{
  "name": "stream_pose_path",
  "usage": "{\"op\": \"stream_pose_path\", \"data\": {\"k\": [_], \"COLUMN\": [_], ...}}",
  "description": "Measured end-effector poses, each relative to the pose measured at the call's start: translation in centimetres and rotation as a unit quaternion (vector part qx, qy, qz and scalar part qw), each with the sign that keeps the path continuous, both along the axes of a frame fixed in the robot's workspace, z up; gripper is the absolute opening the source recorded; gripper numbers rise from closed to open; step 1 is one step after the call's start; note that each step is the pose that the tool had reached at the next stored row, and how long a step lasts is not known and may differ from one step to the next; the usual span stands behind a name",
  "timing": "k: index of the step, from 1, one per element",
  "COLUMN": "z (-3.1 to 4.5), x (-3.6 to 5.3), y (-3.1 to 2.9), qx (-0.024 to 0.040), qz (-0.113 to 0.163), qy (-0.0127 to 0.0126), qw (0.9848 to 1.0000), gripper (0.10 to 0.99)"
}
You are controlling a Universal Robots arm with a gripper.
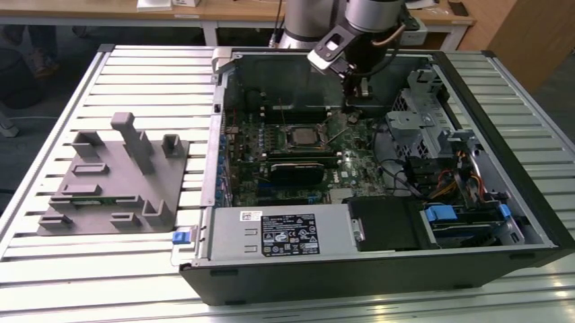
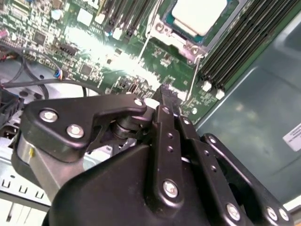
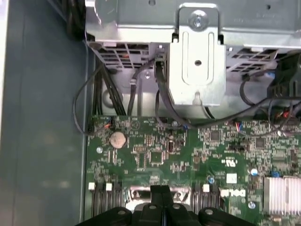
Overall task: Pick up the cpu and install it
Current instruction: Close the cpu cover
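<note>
Tray (image 1: 90,202) on table (image 1: 134,269), at exterior view's left of case (image 1: 359,276); motherboard (image 1: 355,161) in case; cpu (image 1: 303,136) in socket (image 2: 186,47); gripper (image 1: 353,111) above motherboard, near socket.

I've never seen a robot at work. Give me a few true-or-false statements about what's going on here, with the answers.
1. The cpu lies in its socket on the board. True.
2. The claw is carrying the cpu. False: the claw is shut and hangs over the board, apart from the cpu.
3. A grey tray lies on the table, to the exterior view's left of the case. True.
4. The case is closed. False: its side is open and the board shows inside.
5. The claw hangs over the grey tray. False: it is inside the case.
</note>
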State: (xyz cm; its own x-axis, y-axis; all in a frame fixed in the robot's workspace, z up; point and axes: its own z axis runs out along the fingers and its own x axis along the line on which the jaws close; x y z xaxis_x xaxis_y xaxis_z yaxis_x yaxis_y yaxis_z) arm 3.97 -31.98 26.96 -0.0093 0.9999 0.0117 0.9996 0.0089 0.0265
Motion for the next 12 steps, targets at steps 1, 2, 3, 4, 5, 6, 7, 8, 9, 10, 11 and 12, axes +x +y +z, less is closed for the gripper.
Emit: {"op": "stream_pose_path", "data": {"k": [1,2,3,4,5,6,7,8,9,10,11,12], "z": [-0.06,-0.12,-0.17,-0.23,-0.32,-0.39,-0.46,-0.54,-0.61,-0.70,-0.78,-0.85], "x": [0.18,0.33,0.46,0.56,0.65,0.74,0.83,0.93,1.06,1.19,1.31,1.41], "y": [0.00,0.01,0.04,0.09,0.15,0.20,0.25,0.28,0.34,0.38,0.40,0.43], "qx": [0.0000,0.0000,0.0000,0.0000,0.0000,0.0000,0.0000,0.0000,-0.0001,0.0000,0.0000,-0.0001], "qz": [0.000,0.000,-0.001,-0.003,-0.005,-0.008,-0.009,-0.010,-0.011,-0.012,-0.013,-0.013], "qy": [0.0002,0.0004,0.0005,0.0006,0.0006,0.0006,0.0006,0.0006,0.0006,0.0006,0.0006,0.0007], "qw": [1.0000,1.0000,1.0000,1.0000,1.0000,1.0000,1.0000,0.9999,0.9999,0.9999,0.9999,0.9999], "gripper": [0.106,0.106,0.106,0.106,0.106,0.106,0.106,0.106,0.106,0.106,0.106,0.106]}}
